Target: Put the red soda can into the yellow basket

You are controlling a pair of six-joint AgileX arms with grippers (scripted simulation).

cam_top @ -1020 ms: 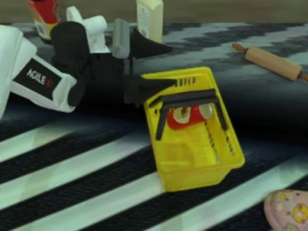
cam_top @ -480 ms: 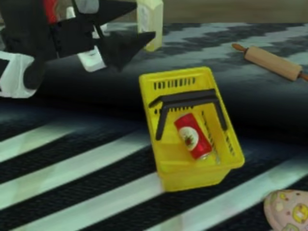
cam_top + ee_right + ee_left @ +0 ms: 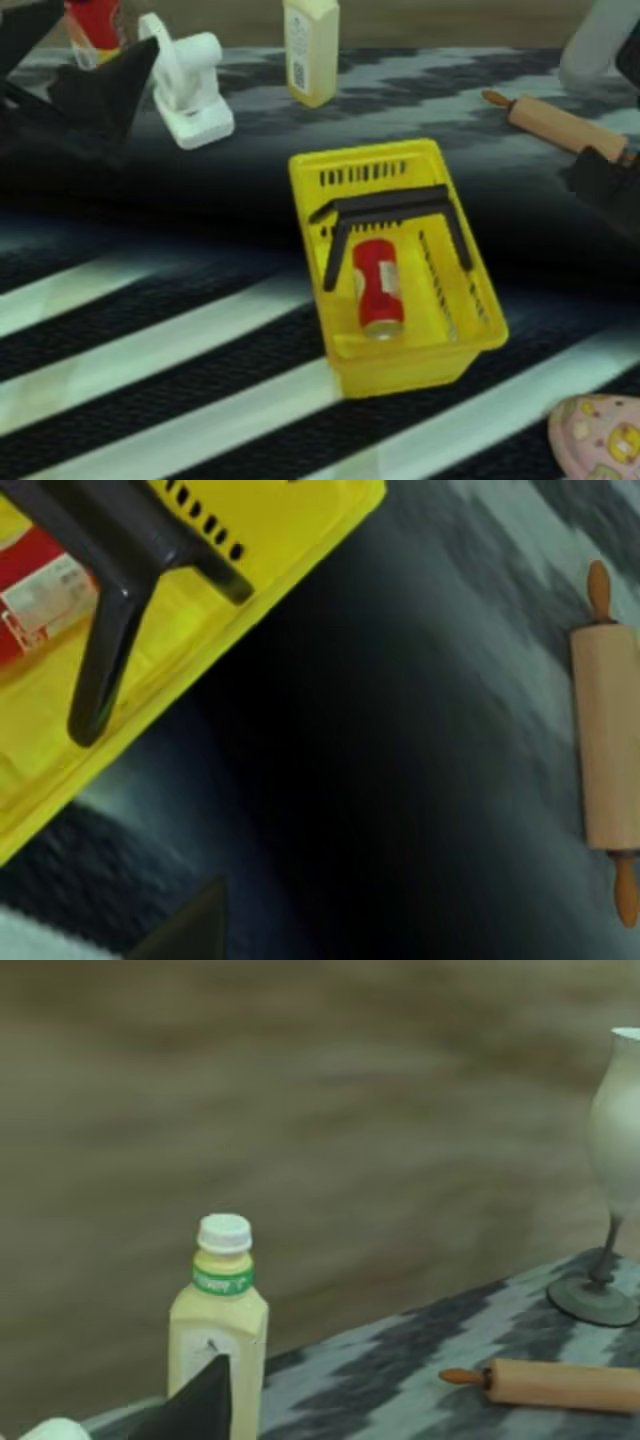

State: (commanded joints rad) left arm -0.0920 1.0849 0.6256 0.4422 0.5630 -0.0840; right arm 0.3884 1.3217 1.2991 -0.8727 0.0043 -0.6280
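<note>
Simulated tabletop, striped cloth [image 3: 150,350]

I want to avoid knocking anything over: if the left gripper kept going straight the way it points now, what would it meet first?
Probably the pale yellow bottle: in the left wrist view it stands just beyond the left gripper's visible fingertip. Depth is unclear, so it may pass beside it.

You are seeing only part of the left gripper [image 3: 75,75] at the top view's upper left corner, where the edge is cutting it off, so whether its fingers are parted is not telling. The right gripper [image 3: 605,185] is showing just as a dark shape at the right edge. The dark handles [image 3: 390,215] are covering the upper end of the red soda can [image 3: 378,285] inside the yellow basket [image 3: 400,370]. The edge is cropping a red-capped bottle [image 3: 95,25], a pink object [image 3: 600,440] and the glass [image 3: 615,1160].
</note>
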